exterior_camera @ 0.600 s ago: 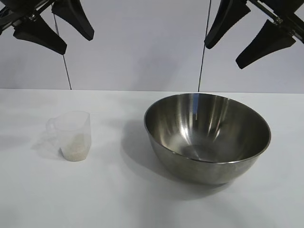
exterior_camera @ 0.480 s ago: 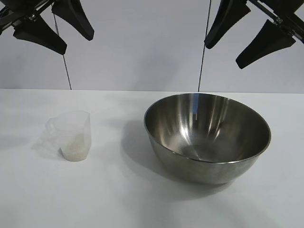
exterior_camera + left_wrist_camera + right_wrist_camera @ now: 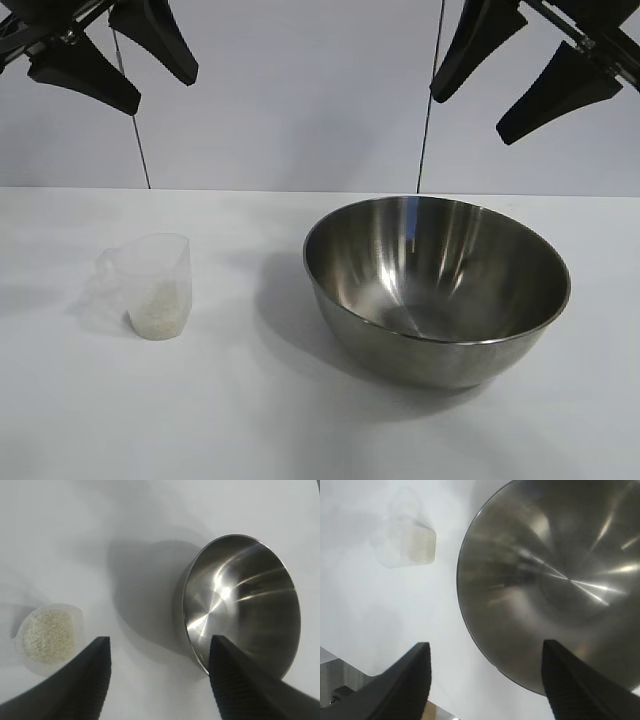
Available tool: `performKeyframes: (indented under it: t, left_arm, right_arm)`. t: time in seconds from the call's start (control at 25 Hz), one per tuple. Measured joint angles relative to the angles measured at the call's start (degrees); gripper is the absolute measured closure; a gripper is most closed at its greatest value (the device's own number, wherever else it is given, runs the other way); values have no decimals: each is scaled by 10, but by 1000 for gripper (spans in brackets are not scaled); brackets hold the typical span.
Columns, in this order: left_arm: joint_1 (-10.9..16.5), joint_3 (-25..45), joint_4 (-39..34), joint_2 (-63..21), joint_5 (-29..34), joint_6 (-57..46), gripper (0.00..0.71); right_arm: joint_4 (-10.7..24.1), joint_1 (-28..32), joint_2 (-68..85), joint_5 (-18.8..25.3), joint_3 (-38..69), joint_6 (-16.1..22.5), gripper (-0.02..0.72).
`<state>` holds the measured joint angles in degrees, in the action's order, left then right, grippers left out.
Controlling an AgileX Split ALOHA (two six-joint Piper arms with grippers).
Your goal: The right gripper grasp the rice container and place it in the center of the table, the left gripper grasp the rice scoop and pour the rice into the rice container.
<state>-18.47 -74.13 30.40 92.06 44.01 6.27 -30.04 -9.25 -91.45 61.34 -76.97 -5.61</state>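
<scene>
Showing rice (image 3: 49, 635) heaped inside rice scoop (image 3: 48, 640).

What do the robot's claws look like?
Both are black. The left gripper and the right gripper each have two long fingers that start wide and taper to a point. Up close, the inner faces of the fingers carry fine ridges.
</scene>
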Motion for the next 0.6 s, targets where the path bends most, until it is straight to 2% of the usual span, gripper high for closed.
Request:
performKeyframes:
  t: [0.6]
  left_arm:
    - [0, 0, 2, 0, -3, 0, 287]
  right_arm:
    - [2, 0, 0, 2, 0, -2, 261]
